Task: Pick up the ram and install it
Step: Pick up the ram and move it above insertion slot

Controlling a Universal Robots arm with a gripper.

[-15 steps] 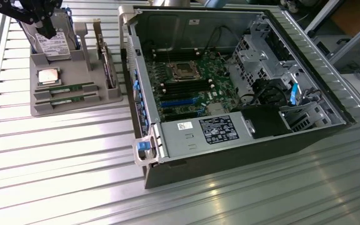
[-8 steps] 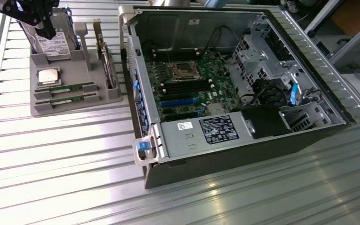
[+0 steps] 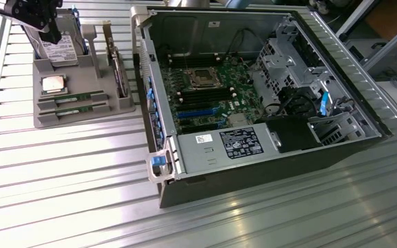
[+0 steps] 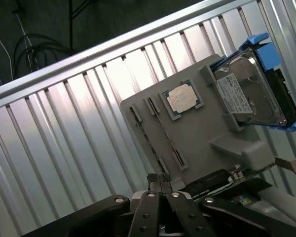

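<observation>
Your gripper (image 4: 160, 180) has its jaws pressed together on nothing. It hangs above the gray holder (image 3: 81, 77), near the end where the hard drive (image 3: 62, 53) stands on edge. On that holder the square processor (image 3: 54, 83) lies flat. Just beside it the ram (image 3: 71, 96) sits edge-up in its slot, with a second stick (image 3: 74, 109) parallel and close by. You are touching neither stick. Farther off, toward the exterior view's right, the open computer case (image 3: 178, 28) lies on the ribbed table (image 3: 60, 170), its motherboard (image 3: 205, 95) facing up.
</observation>
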